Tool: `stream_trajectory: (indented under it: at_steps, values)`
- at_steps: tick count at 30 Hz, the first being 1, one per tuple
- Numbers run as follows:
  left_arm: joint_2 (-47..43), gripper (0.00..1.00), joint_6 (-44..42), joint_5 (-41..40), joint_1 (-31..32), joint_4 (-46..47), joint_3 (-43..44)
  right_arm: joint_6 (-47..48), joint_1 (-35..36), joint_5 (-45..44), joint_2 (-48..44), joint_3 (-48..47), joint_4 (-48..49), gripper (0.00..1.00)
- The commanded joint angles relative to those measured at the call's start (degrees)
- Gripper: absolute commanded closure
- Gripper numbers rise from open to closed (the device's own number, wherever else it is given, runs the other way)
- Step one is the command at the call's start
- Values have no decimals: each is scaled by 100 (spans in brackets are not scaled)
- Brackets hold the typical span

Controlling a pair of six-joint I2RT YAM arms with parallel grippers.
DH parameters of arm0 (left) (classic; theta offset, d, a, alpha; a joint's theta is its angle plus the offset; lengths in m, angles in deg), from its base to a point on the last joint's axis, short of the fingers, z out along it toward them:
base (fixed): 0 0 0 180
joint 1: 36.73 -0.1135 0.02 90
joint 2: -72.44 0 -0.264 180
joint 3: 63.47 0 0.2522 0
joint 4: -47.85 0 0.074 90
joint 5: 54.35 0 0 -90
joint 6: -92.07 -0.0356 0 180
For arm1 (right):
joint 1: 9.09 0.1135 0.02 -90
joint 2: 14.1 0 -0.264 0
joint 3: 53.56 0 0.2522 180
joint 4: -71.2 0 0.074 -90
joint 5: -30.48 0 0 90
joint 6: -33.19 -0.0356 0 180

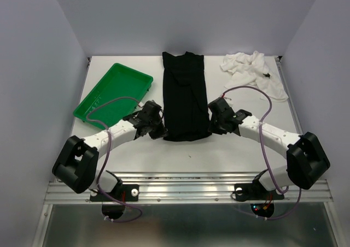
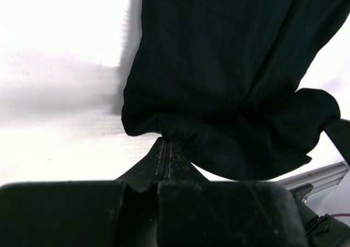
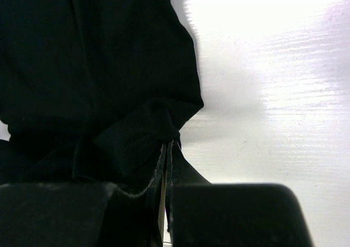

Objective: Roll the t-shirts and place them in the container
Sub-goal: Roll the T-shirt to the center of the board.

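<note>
The black t-shirt (image 1: 185,94) lies folded into a long strip down the middle of the table, its near hem bunched up. My left gripper (image 1: 159,131) is shut on the near left corner of that hem; in the left wrist view the black cloth (image 2: 229,77) rises right from my pinched fingertips (image 2: 166,143). At the near right corner my right gripper (image 1: 214,128) is shut on the same hem, and in the right wrist view the black fabric (image 3: 93,66) folds over its tips (image 3: 168,146). The white t-shirt (image 1: 252,71) lies crumpled at the far right.
A green tray (image 1: 114,93) stands empty at the far left, tilted diagonally, just beyond my left arm. The table's metal front rail (image 1: 186,184) runs along the near edge. White walls close in on three sides.
</note>
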Motion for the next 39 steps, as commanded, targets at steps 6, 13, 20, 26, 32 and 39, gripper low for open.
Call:
stream_trajectory:
  at_steps: [6, 13, 20, 26, 32, 39]
  values:
    - [348, 100, -75, -123, -125, 146, 527, 221, -221, -190, 263, -323, 242, 99]
    - [681, 100, -145, -316, -152, 5, 774, 327, -379, -120, 641, -516, 357, 99]
    - [954, 86, -180, -483, -178, -188, 888, 362, -493, -85, 949, -744, 453, 91]
    - [517, 43, -189, -1045, -178, -636, 1177, 353, -494, -102, 581, -842, 445, 59]
    - [-372, 43, -233, -1714, -152, -997, 1249, 221, -494, 3, -193, -482, 401, 58]
    - [-575, 86, -531, -1381, 330, -805, 941, 90, -494, 416, -448, 195, 392, 76]
